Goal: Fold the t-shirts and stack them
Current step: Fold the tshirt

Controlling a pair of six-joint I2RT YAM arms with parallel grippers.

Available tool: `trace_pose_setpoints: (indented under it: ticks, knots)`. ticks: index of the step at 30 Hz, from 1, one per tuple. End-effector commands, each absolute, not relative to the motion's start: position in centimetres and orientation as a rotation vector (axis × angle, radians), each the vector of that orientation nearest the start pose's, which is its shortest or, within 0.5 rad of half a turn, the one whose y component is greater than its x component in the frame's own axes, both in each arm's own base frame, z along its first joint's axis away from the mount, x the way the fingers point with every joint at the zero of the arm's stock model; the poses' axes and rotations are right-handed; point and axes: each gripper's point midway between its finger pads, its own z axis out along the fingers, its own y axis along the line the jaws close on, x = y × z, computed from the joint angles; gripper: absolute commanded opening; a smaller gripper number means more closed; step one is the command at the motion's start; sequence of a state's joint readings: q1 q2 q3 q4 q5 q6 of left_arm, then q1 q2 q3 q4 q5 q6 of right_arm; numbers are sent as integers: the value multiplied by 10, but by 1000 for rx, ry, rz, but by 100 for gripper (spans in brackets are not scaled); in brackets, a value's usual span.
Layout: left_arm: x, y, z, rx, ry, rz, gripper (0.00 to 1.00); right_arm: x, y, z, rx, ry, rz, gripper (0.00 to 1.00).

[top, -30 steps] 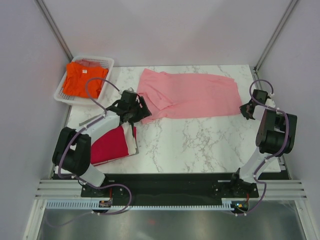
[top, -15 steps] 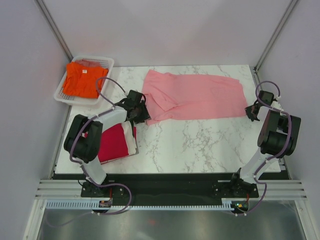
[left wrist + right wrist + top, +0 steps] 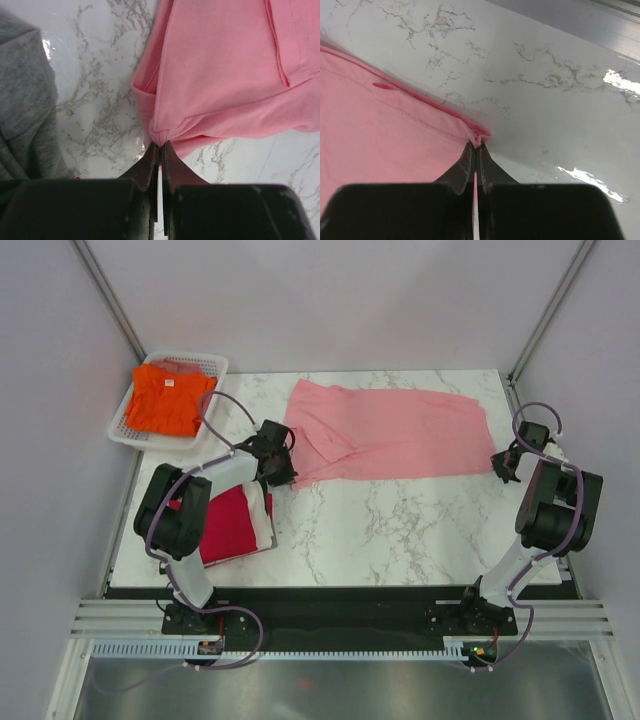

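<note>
A large light pink t-shirt (image 3: pixel 390 432) lies spread across the back of the marble table. My left gripper (image 3: pixel 286 473) is shut on its near left corner, and in the left wrist view a bunched pink fold (image 3: pixel 161 134) sits between the tips of the gripper (image 3: pixel 160 145). My right gripper (image 3: pixel 498 466) is shut on the near right corner; the right wrist view shows the pink hem (image 3: pixel 479 136) pinched at the tips of the gripper (image 3: pixel 476 145). A folded crimson t-shirt (image 3: pixel 226 524) lies on a white one (image 3: pixel 267 525) at the near left. An orange t-shirt (image 3: pixel 165 400) sits in the basket.
The white mesh basket (image 3: pixel 217 363) stands on the table's back left corner. A grey t-shirt (image 3: pixel 25 105) shows at the left of the left wrist view. Bare marble (image 3: pixel 400 530) stretches in front of the pink shirt. Grey walls close in both sides.
My left gripper has gone from open to shut on the pink shirt's near left corner. The right arm drew the shirt's right end slightly right and has held still since.
</note>
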State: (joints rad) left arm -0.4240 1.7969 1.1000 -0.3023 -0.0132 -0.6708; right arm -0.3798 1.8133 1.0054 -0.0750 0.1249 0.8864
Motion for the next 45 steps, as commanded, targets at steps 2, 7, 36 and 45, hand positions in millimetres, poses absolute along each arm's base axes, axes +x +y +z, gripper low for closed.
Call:
trace_pose_setpoints:
  ticks: [2,7,36,45]
  knots:
    - [384,-172,59,-252,2510,-235,2,413,-163,49,1479,1886,70,0]
    - [389,-158,71,-172,2480,-131,2,406,-161,55,1478,1885,74,0]
    - [337,-181,116,-375,2428,-458,59,373,-159,61,1488,1896,73,0]
    - [336,-214,96,-721,2393,-666,56,372,-158,59,1499,1896,80,0]
